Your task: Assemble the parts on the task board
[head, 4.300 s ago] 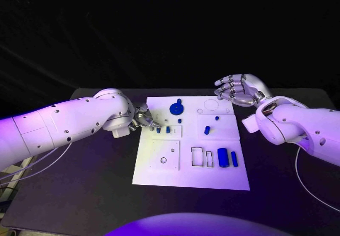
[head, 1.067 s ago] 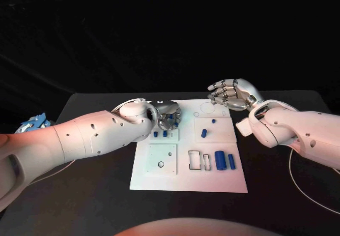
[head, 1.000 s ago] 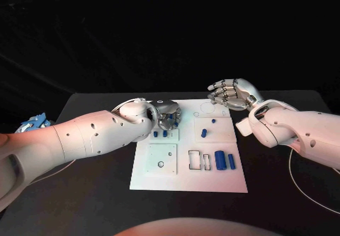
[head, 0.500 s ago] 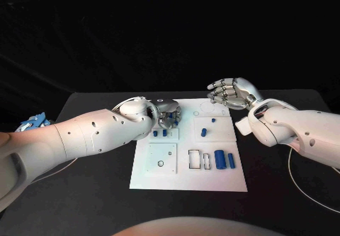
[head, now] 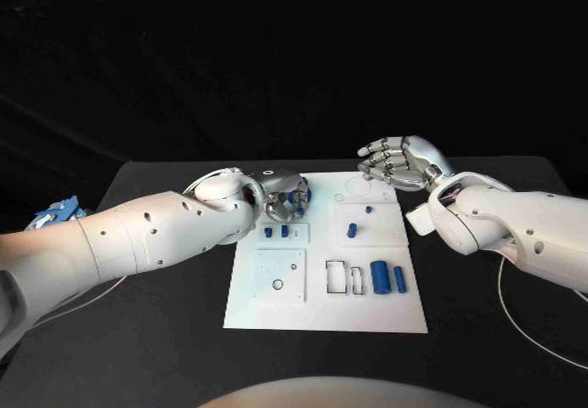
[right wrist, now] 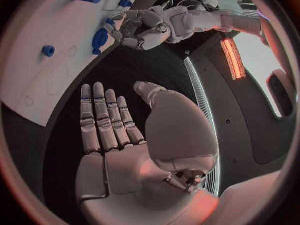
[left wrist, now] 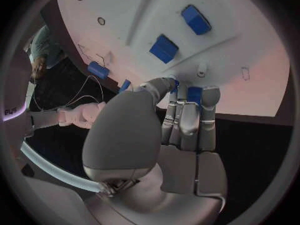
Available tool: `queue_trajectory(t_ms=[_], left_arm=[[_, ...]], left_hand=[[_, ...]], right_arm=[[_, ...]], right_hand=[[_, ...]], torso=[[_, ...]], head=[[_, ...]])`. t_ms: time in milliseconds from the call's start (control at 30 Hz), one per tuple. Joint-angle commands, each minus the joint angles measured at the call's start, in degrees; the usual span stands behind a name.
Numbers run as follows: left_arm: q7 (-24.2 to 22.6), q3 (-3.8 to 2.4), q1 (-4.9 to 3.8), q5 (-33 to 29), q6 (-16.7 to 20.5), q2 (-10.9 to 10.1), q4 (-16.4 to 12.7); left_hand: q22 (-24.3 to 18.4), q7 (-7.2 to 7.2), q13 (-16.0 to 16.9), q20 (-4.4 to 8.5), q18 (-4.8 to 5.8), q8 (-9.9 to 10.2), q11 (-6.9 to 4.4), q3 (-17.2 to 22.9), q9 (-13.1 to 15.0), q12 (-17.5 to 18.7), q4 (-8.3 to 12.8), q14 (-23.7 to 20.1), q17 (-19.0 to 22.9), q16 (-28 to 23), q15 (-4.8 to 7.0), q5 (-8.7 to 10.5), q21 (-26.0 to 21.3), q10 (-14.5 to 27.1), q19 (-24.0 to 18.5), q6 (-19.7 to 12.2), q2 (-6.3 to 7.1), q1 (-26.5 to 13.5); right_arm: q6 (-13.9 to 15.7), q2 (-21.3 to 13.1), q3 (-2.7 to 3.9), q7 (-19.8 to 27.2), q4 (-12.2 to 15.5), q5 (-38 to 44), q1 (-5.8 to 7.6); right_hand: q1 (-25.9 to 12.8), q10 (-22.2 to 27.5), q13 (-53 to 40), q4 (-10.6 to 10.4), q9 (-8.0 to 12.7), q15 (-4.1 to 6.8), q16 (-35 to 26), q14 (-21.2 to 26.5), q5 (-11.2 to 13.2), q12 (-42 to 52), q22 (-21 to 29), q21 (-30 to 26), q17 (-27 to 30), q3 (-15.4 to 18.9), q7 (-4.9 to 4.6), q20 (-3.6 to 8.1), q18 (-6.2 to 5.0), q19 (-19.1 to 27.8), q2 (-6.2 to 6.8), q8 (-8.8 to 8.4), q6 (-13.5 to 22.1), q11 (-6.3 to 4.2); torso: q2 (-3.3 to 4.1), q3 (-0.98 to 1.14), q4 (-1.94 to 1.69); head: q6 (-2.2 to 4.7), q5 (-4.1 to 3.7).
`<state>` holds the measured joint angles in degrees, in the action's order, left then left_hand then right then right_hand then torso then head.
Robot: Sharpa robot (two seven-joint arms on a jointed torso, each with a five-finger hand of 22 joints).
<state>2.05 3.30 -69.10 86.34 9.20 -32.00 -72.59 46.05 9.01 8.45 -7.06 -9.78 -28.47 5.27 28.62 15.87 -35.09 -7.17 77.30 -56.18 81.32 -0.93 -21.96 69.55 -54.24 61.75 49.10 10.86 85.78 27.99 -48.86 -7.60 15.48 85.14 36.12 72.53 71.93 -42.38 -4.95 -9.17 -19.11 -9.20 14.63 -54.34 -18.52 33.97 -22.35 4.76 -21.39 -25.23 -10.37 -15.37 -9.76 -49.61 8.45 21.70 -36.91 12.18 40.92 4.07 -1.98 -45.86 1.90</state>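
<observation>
At the far left corner of the white rectangular task board [head: 325, 314], the robot's silver left hand [head: 285, 191] sits with its fingers [left wrist: 187, 117] curled together, and a small blue plastic part [left wrist: 194, 94] shows at their tips, pinched there as far as the left wrist view lets me judge. How this piece lies, and which way its long axis runs, I cannot tell, since the fingers cover most of it.

Just beyond the fingertips, two small blue block-shaped parts [head: 277, 229] stand side by side on a raised oblong panel of the board. Further out, a short blue peg [head: 353, 229] lies on the next panel, its long axis running roughly away from the robot with a slight tilt. Nearer the robot, two longer blue bars [head: 388, 278] lie parallel, long axes also pointing away from the robot, beside two empty rectangular slots [head: 344, 279].

These pieces look like stiff, light moulded plastic, smooth enough to slip, so my judgement is that a pinch across the short sides near the middle would hold best.

Over the board's far right corner, the silver right hand [head: 401, 161] hangs above the black surface [head: 160, 340] with fingers apart and nothing in it.
</observation>
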Motion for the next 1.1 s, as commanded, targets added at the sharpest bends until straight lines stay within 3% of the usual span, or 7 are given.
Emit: queue_trajectory(t_ms=[33, 167, 367, 667, 1100], left_arm=[[-1.38, -0.34, -0.03, -1.4, 2.15, -0.73, -0.96], [-1.69, -0.68, -0.06, -2.26, 2.98, -1.88, -1.52], [-1.87, -0.8, -0.03, -4.24, 2.89, -3.86, -2.73], [-1.24, -0.8, 0.06, -5.85, -0.09, -6.58, -3.01], [-1.6, -0.78, 0.21, -7.75, -2.14, -7.87, -3.43]], left_hand=[[-0.06, 0.03, -0.09, 0.08, 0.9, 0.25, -0.13, -0.06, -0.01, 0.47, 0.38, 0.35, 0.1, 0.28, -0.17, 0.11, 0.25, -0.52, 0.31, 0.41, -0.21, -0.57], [0.25, 0.07, -0.18, 0.1, 0.96, 0.45, -0.1, 0.02, -0.06, 0.79, 0.41, 0.36, 0.18, 0.26, -0.19, -0.04, 0.43, -0.67, 0.47, 0.53, -0.2, -0.71], [0.25, 0.08, -0.22, 0.1, 0.96, 0.54, -0.09, 0.0, -0.08, 0.95, 0.4, 0.38, 0.25, 0.25, -0.19, -0.05, 0.45, -0.81, 0.46, 0.65, -0.16, -0.87], [0.18, 0.07, -0.27, 0.1, 0.94, 0.66, -0.1, 0.0, -0.11, 1.14, 0.42, 0.19, 0.83, 0.1, -0.2, -0.05, 0.44, -0.91, 0.4, 0.72, -0.1, -0.98], [0.53, 0.05, -0.29, 0.1, 1.01, 0.77, -0.13, -0.07, -0.12, 1.32, 0.46, 0.2, 0.98, 0.06, -0.17, -0.01, 0.61, -1.22, 0.6, 0.96, -0.03, -1.15]], right_arm=[[-0.62, 0.04, 0.02, 0.55, -0.06, -0.02, -0.02], [-0.63, 0.08, 0.02, 0.53, -0.09, -0.1, -0.03], [-0.67, 0.08, 0.02, 0.51, -0.11, -0.13, -0.04], [-0.64, -0.08, 0.02, 0.49, -0.01, -0.14, -0.07], [-0.62, -0.09, 0.02, 0.49, -0.04, -0.14, -0.08]], right_hand=[[-0.18, 0.41, 0.06, 0.2, 0.08, 0.05, -0.26, -0.44, -0.36, 0.24, 0.05, -0.36, 0.09, 0.19, -5.64, -0.02, -0.61, -0.38, -0.22, 0.23, 0.35, 0.05], [-0.18, 0.41, 0.06, 0.2, 0.08, 0.05, -0.26, -0.44, -0.36, 0.24, 0.05, -0.36, 0.09, 0.19, -5.64, -0.02, -0.61, -0.38, -0.22, 0.23, 0.35, 0.05], [-0.18, 0.41, 0.06, 0.2, 0.08, 0.05, -0.26, -0.44, -0.36, 0.24, 0.05, -0.36, 0.09, 0.19, -5.64, -0.02, -0.61, -0.38, -0.22, 0.23, 0.35, 0.05], [-0.18, 0.41, 0.06, 0.2, 0.08, 0.05, -0.26, -0.44, -0.36, 0.24, 0.05, -0.36, 0.09, 0.19, -5.64, -0.02, -0.61, -0.38, -0.22, 0.23, 0.35, 0.05], [-0.18, 0.41, 0.06, 0.2, 0.08, 0.05, -0.26, -0.44, -0.36, 0.24, 0.05, -0.36, 0.09, 0.19, -5.64, -0.02, -0.61, -0.38, -0.22, 0.23, 0.35, 0.05]], torso=[[-0.03, -0.09, -0.06], [-0.06, -0.12, -0.18], [0.08, -0.04, 0.04], [0.03, 0.04, -0.03], [0.05, 0.03, 0.04]], head=[[0.11, 0.07], [0.4, 0.3], [0.51, 0.3], [0.15, 0.3], [-0.12, 0.48]])
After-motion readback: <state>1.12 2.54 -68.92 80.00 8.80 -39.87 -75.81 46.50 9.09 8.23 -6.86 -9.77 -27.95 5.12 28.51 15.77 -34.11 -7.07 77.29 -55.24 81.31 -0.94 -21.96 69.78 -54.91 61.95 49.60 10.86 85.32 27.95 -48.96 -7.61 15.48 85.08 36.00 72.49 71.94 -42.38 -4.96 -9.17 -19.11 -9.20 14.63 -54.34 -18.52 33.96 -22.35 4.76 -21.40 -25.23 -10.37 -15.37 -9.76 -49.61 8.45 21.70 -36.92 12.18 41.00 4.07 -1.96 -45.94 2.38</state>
